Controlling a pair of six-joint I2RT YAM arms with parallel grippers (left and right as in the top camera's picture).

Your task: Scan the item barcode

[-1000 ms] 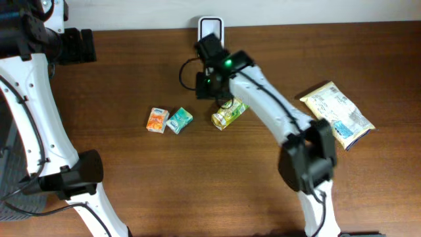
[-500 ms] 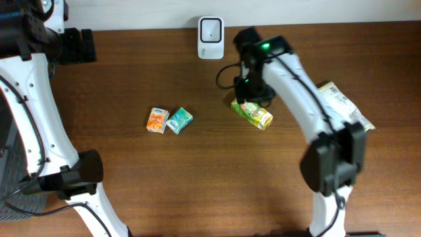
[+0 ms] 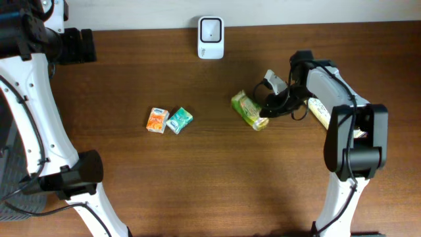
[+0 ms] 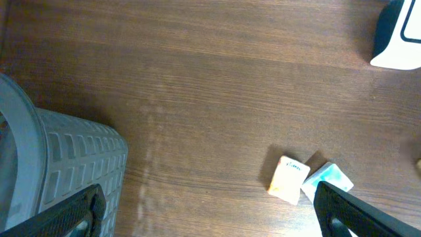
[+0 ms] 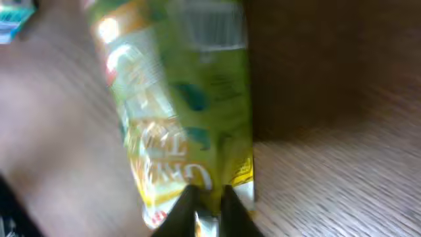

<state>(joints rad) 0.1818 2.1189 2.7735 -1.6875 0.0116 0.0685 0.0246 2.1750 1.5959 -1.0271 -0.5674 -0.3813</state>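
The item is a green and yellow snack packet (image 3: 248,108) lying on the brown table right of centre. My right gripper (image 3: 265,110) reaches it from the right. In the right wrist view the packet (image 5: 191,99) lies left of centre, blurred, with striped print near its far end. There my right gripper (image 5: 209,197) is shut, its fingertips pinching the packet's near end. The white scanner (image 3: 210,38) stands at the table's back edge, and its corner (image 4: 401,33) shows in the left wrist view. My left gripper (image 4: 207,214) hangs open and empty high over the left side.
An orange carton (image 3: 156,120) and a teal carton (image 3: 179,120) lie side by side left of centre, also seen as the orange (image 4: 288,179) and teal (image 4: 329,181) ones below my left gripper. A grey basket (image 4: 66,164) stands at far left. A foil bag (image 3: 318,110) lies under my right arm.
My right arm carried the packet from under the scanner to the right, then swung further right. Its jaws have closed narrow on the packet's end. The left arm has not moved.
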